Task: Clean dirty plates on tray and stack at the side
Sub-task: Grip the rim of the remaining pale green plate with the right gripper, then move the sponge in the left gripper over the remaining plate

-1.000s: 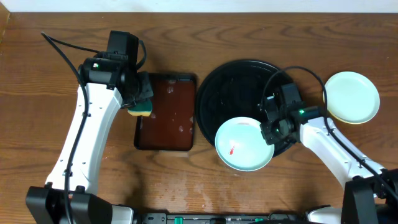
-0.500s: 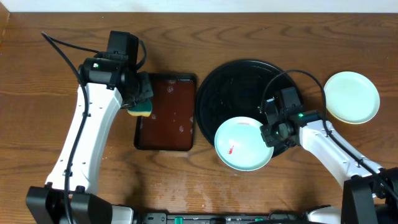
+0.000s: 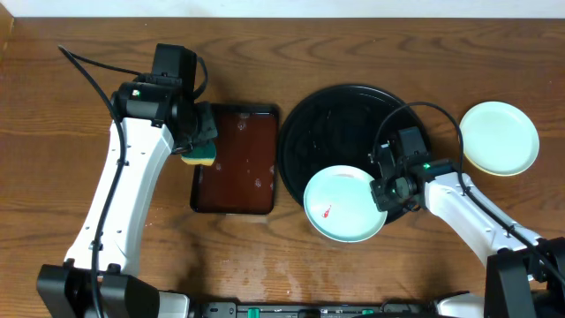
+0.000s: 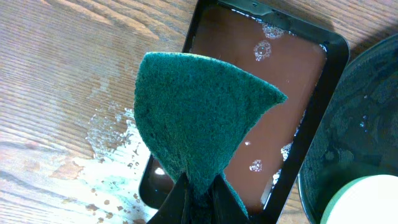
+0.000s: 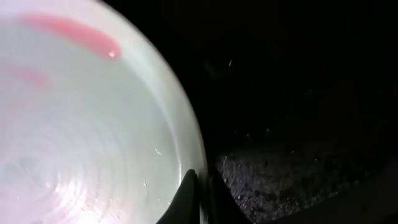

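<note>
A mint-white plate (image 3: 342, 206) with a small red smear (image 3: 327, 211) lies at the front of the round black tray (image 3: 327, 132), overhanging its rim. My right gripper (image 3: 386, 193) is shut on that plate's right edge. In the right wrist view the two fingers pinch the rim (image 5: 202, 193), one over the pale plate (image 5: 81, 124) and one outside it above the dark tray (image 5: 298, 93). My left gripper (image 3: 196, 141) is shut on a green sponge (image 4: 199, 118), which hangs over the left edge of the brown tray. Another pale plate (image 3: 500, 138) sits on the table to the right of the black tray.
A rectangular dark-brown tray (image 3: 243, 177) with wet spots lies left of the black tray, nearly touching it. White flecks and wet marks cover the wood (image 4: 112, 143) by its near corner. Cables trail from both arms over the table.
My right gripper has shut on the plate's rim, and the plate has slid slightly left. The left arm and sponge have not moved.
</note>
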`<state>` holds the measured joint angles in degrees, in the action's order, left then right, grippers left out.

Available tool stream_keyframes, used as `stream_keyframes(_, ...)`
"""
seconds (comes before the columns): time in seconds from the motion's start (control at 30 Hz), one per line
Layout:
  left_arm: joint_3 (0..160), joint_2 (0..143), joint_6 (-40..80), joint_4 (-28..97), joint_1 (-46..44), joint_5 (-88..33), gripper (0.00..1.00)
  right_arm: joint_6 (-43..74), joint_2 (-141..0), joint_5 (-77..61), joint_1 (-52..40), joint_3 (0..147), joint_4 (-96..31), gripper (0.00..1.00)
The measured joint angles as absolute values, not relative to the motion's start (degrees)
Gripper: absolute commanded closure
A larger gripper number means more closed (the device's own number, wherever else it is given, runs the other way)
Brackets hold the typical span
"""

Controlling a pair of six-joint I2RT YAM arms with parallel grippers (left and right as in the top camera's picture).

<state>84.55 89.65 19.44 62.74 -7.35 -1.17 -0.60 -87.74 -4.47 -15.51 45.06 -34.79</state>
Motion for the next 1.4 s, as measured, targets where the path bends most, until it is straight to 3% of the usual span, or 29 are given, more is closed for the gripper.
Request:
stream_keyframes(0.43, 84.6, 89.6, 19.4, 62.8, -7.4, -1.2, 0.92, 8.5, -87.7, -1.9, -6.9, 50.5, -24.1, 0.99)
stream_keyframes(0.73, 82.7, 89.6, 19.4, 60.3, -7.4, -1.2, 0.93, 14.3, -87.8, 2.9, -7.2, 50.1, -18.9, 0.99)
stream_keyframes(1.07, 81.6, 89.7, 15.7, 56.1, -9.7, -6.4, 0.92, 7.7, -90.3, -3.0, -8.3, 49.8, -16.4, 0.99)
stream_keyframes(1.4, 81.4, 90.2, 13.6, 46.9, -21.0, -9.1, 0.93, 4.0, -96.6, -8.2, -8.3, 49.7, -12.5, 0.99)
